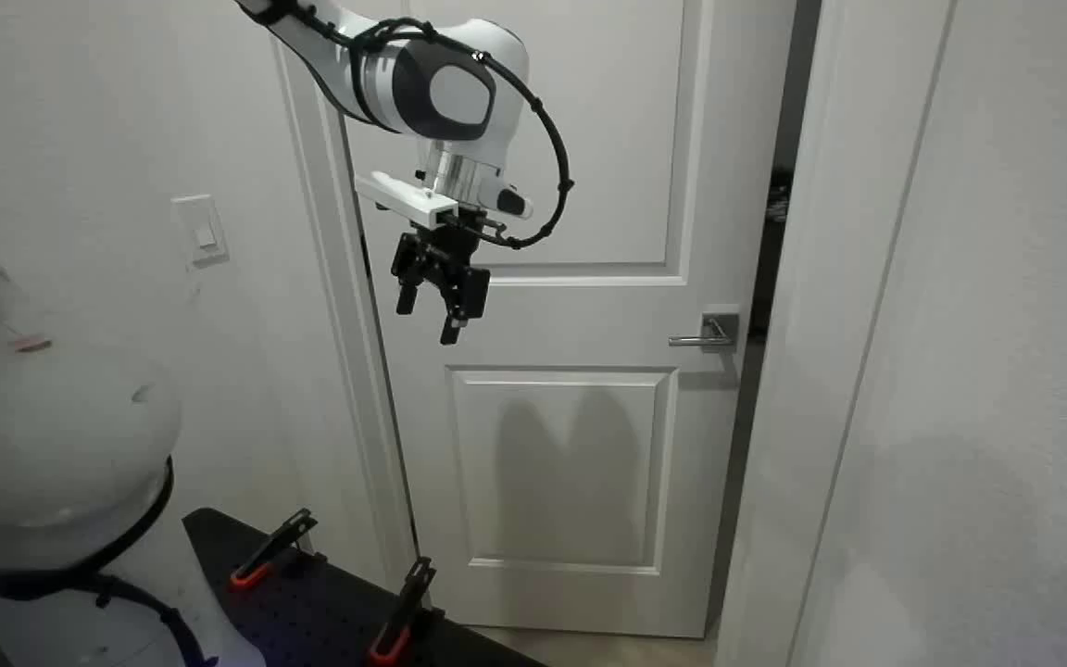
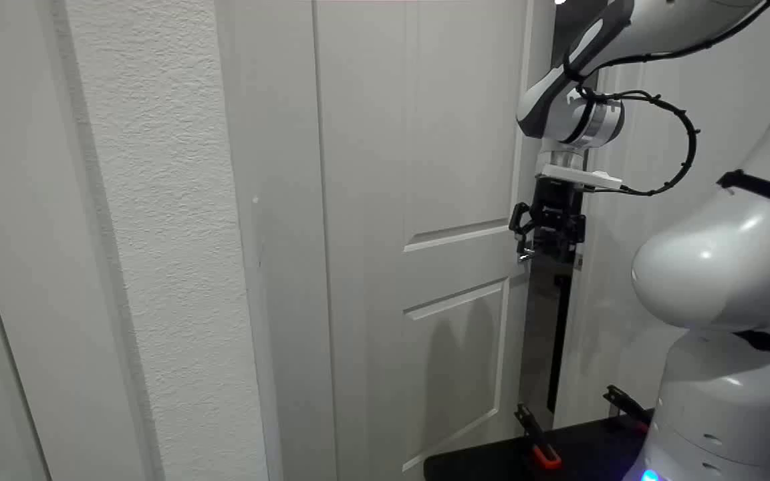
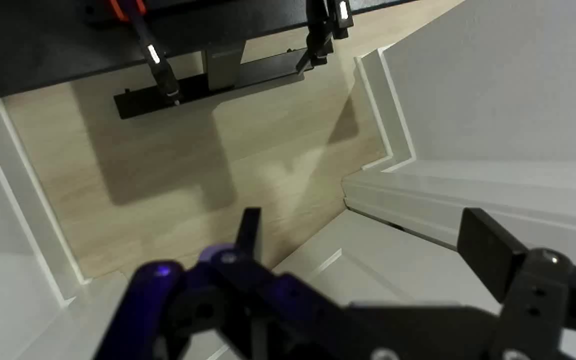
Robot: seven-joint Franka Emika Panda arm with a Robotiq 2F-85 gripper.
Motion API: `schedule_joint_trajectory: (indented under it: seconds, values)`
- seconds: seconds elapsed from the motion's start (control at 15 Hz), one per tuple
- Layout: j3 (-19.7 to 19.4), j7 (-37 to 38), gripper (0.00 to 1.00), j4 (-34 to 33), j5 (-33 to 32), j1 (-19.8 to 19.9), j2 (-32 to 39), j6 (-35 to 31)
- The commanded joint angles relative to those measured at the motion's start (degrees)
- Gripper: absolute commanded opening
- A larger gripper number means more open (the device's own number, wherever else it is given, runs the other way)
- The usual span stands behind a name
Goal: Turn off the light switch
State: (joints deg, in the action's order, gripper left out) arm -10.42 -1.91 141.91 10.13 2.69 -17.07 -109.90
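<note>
The light switch (image 1: 200, 228) is a small white wall plate with a rocker, on the wall to the left of the door frame in an exterior view. It is out of view in the other frames. My gripper (image 1: 429, 315) is black, points down and hangs in the air in front of the door, apart from the switch and to its right in that view. It also shows in an exterior view (image 2: 545, 244). In the wrist view, my gripper (image 3: 361, 212) has its fingers wide apart with nothing between them.
A white panelled door (image 1: 571, 324) with a silver handle (image 1: 705, 339) stands behind the gripper, slightly ajar. A black table (image 1: 311, 611) carries the arm base, with black and red clamps (image 1: 276, 547) at its edge. Wooden floor (image 3: 268, 130) lies below.
</note>
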Motion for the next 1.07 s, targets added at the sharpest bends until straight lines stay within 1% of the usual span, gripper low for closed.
schedule_joint_trajectory:
  seconds: [0.0, 0.27, 0.47, 0.67, 1.0]
  values:
    - [1.2, -0.31, 1.0, -0.13, 0.32, 1.27, 0.09, 0.22]
    - [1.31, -0.34, 1.0, -0.3, 0.2, 1.31, 0.2, 0.12]
    - [2.21, -0.67, 1.0, -1.53, 0.57, 0.62, 1.19, -0.6]
    - [4.36, -0.88, 1.0, -2.73, 0.86, -0.84, 2.05, -1.44]
    - [8.67, -2.26, 1.0, -5.42, 2.23, -4.53, 3.75, -2.37]
